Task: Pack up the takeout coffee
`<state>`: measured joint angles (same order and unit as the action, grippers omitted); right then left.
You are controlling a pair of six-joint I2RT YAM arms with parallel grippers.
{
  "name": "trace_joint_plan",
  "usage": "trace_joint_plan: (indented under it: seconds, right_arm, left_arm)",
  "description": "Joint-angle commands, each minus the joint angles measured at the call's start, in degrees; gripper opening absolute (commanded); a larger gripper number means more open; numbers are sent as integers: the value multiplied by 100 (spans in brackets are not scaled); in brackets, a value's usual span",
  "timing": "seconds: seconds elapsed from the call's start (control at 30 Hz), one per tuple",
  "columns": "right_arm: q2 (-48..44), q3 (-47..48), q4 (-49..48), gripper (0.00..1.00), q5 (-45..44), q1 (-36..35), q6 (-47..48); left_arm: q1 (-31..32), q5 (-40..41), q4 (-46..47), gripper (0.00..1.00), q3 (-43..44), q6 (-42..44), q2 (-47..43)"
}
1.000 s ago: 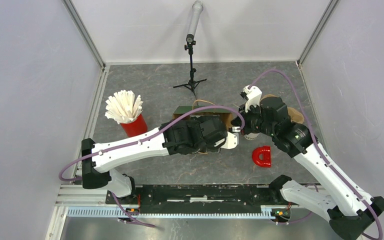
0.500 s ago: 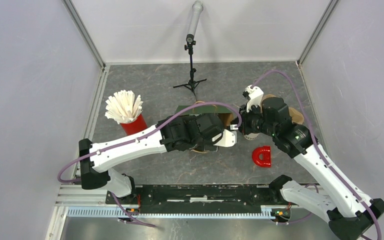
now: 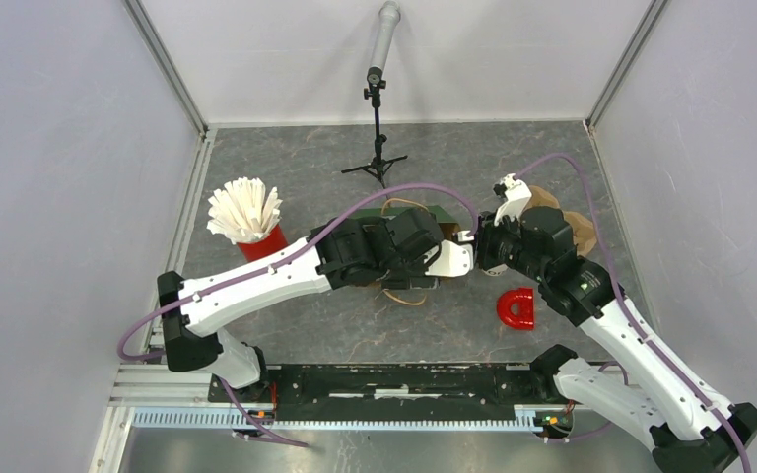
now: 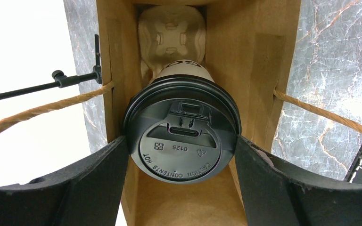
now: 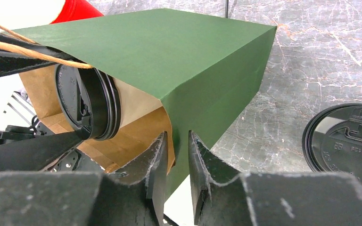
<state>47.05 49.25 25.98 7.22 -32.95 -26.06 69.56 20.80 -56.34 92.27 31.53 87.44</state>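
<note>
Black plastic caps the takeout coffee (image 4: 184,157), and its raised lettering reads "CAUTION CONTENTS HOT", with "0125" above it. Dark print on the cream cup wall is cut off by the lid and cannot be read. The cup is held lid-up just inside the mouth of the green paper bag (image 5: 169,56), brown within, which stands upright above the middle of the table (image 3: 286,177). The left gripper (image 4: 181,141) clasps the lid's rim from both sides. A pale moulded pulp tray (image 4: 169,33) fills the bag's far end. The right gripper (image 5: 176,146) has its jaws a little apart astride the bag's mouth edge. Another black lid (image 5: 346,146) sits beside the bag, its marks partly readable.
</note>
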Motion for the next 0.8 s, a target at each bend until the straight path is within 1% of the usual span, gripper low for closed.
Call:
trace_joint_plan:
  seconds: [0.0,0.03,0.27,0.6,0.77]
  right_arm:
    - [-122,-123,-312,31,-109,17,-301]
    - [-124,-142,-313,33,-115,17,-324]
    - [-32,-133,-262,34,-260,8,-370]
    - [199,-61,-236,31,-538,-84,-472]
    - [270,-6,-177,31,-610,-162,-483]
  left_arm:
    - [-57,-111,239,48,264,-55,36]
    - [-65,-111,237,48,272,-58,34]
    - [-96,-97,246,47,318,-43,82]
    - [-111,-116,242,46,318,-105,93]
    - [-117,-111,241,46,353,-147,122]
